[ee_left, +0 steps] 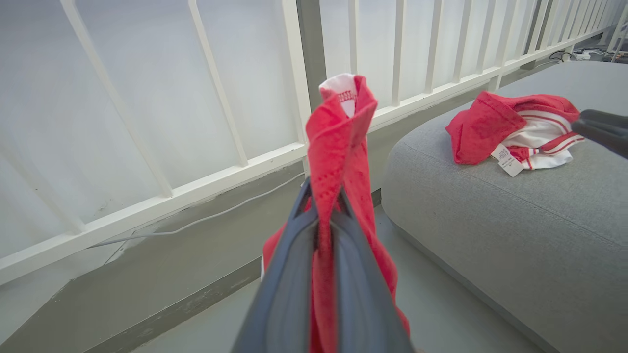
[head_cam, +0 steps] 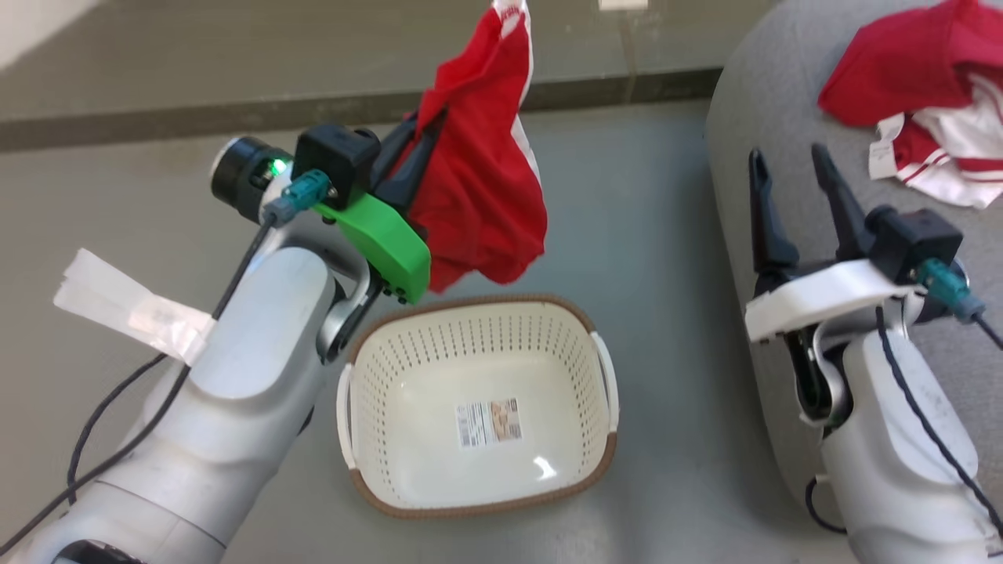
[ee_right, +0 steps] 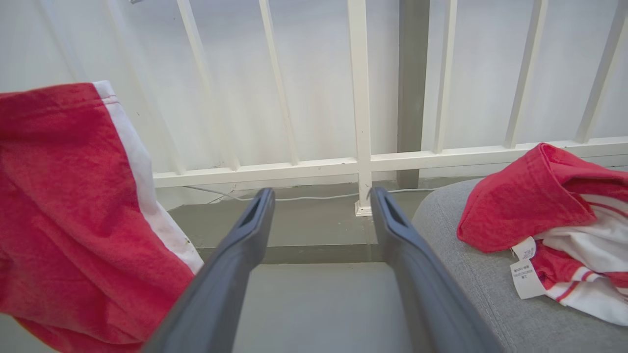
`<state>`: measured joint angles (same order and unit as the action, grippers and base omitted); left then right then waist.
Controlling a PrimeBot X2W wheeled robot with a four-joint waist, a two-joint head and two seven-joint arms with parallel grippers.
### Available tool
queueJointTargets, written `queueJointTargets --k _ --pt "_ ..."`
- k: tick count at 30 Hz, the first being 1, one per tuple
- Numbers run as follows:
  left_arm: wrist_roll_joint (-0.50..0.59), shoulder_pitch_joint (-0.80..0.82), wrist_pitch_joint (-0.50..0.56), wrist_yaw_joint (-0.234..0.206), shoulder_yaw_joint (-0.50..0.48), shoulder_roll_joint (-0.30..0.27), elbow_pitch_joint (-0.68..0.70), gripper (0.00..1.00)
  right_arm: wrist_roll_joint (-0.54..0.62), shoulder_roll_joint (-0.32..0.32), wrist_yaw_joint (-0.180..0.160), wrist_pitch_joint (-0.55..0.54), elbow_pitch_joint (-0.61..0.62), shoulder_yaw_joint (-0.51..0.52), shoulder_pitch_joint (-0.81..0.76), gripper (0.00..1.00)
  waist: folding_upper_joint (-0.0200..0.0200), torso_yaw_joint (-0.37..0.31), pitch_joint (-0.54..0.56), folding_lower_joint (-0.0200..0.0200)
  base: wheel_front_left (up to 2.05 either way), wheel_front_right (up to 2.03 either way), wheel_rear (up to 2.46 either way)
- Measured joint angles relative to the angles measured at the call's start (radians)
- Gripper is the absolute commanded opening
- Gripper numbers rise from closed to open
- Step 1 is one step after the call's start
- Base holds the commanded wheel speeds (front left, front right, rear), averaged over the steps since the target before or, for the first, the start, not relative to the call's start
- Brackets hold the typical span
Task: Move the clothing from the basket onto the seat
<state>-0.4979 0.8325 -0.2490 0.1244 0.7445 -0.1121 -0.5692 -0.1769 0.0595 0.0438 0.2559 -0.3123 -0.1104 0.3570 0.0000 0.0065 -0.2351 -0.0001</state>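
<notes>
Red garment (head_cam: 478,196) pinched tight in left gripper (ee_left: 324,201), hanging above cream basket (head_cam: 478,301) on floor (head_cam: 666,235). Second garment (head_cam: 917,86), red and white, crumpled on grey seat (head_cam: 776,117) near far edge — right gripper (head_cam: 787,157) spread wide at seat's left edge.

A grey floor (head_cam: 650,211) spreads near; at its far edge a darker kerb (head_cam: 157,125) runs left to right. Beyond it stands a white railing (ee_right: 360,98), a thin white cable (ee_left: 206,218) lying along its base.

Two red garments (head_cam: 478,188) (head_cam: 901,78), two claws (ee_left: 321,196) (head_cam: 787,157) — one white basket (head_cam: 470,301), one grey seat (head_cam: 783,94).
</notes>
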Motion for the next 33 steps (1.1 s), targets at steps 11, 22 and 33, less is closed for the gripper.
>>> queueJointTargets --k 11,22,33 --pt "-0.041 -0.034 0.012 0.0 0.034 0.007 0.004 0.0 -0.008 -0.003 0.009 0.0 -0.058 -0.026 -0.109 1.0 0.0 0.008 0.158 0.0 0.0 0.0 0.0" --pt "-0.068 -0.064 0.082 0.0 0.066 0.029 0.039 0.0 -0.007 -0.004 0.036 0.0 -0.105 -0.1 -0.168 1.0 0.0 0.029 0.29 -0.0001 0.0 0.0 0.0" --pt "-0.09 -0.064 0.127 0.0 0.078 0.036 0.094 0.0 -0.019 -0.004 0.07 -0.001 -0.154 -0.292 -0.151 1.0 0.0 0.077 0.312 -0.0001 0.0 0.0 0.0"
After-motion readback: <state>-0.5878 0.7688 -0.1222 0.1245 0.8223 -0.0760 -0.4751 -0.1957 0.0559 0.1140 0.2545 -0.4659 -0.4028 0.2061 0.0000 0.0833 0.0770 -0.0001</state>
